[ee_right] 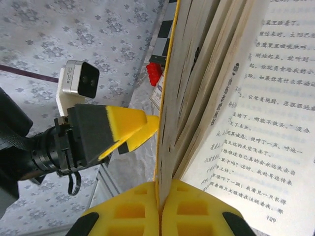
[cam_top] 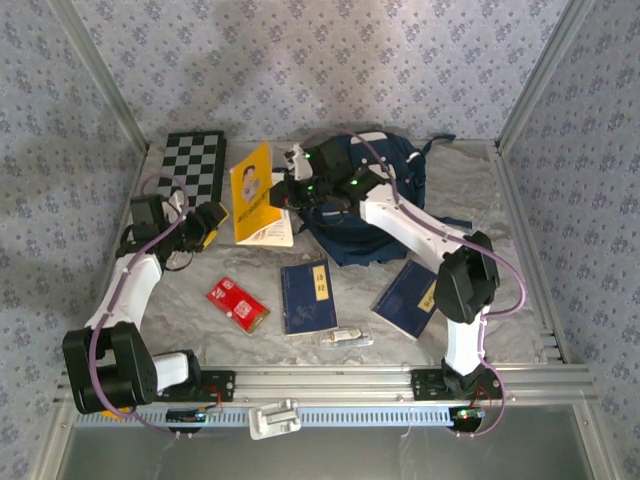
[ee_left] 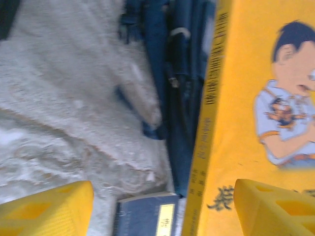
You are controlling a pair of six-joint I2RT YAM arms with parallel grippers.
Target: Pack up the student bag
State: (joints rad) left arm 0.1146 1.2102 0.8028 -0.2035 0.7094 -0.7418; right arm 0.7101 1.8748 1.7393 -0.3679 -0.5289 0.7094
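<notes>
Step in hand, my read: get the yellow paperback book [cam_top: 254,195] with a cartoon boy on its cover into the bag. The right claw [ee_right: 160,209] is clenched on the book's edge, cover plus a wad of pages. The left claw [ee_left: 162,189] is spread wide by the spine, grasping nothing.

To do it well: pages fan open in the right wrist view, so keep the pinch firm and deep or the block will flop. Back the left claw clear of the spine before any swing. Carry the book spine-first toward the bag mouth. The left claw could then hold the fabric open.

The student bag [cam_top: 405,170] is a large navy blue fabric backpack, slumped and crumpled, with white bits at the top. It lies at the far centre-right of the grey crinkled tabletop [cam_top: 500,200], just beside the book, partly under the right arm. Its opening is hidden, can't tell if unzipped. Dark straps [ee_left: 172,73] show in the left wrist view
</notes>
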